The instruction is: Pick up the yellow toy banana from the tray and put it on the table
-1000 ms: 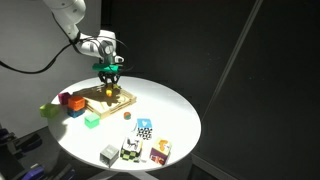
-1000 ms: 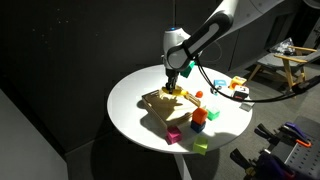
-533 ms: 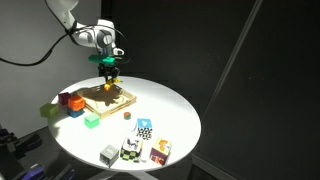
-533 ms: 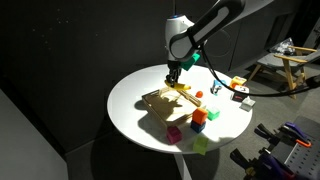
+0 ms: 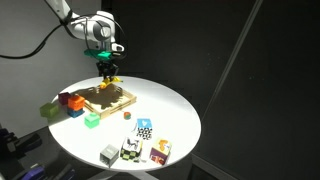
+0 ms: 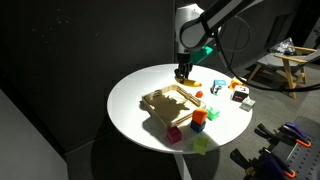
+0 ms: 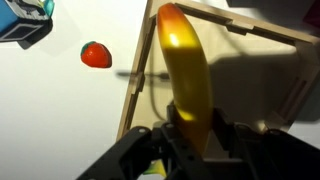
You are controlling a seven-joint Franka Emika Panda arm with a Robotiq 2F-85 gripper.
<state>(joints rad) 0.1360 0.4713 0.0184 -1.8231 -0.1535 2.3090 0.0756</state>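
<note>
While above the tray (image 7: 136, 78), yellow toy banana (image 7: 184, 62) in hand (image 7: 194, 130).

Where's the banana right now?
In the wrist view, the banana is held in the claw, hanging above the tray near its rim.

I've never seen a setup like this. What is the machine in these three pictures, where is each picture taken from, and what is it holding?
That is a robot arm with a two-fingered gripper at its end. Two pictures come from cameras on different sides of the round white table. The third comes from a camera on the wrist, looking along the fingers. On the table lie a shallow wooden tray, coloured blocks and small boxes. The gripper is shut on a yellow toy banana, held in the air near the tray's edge.
</note>
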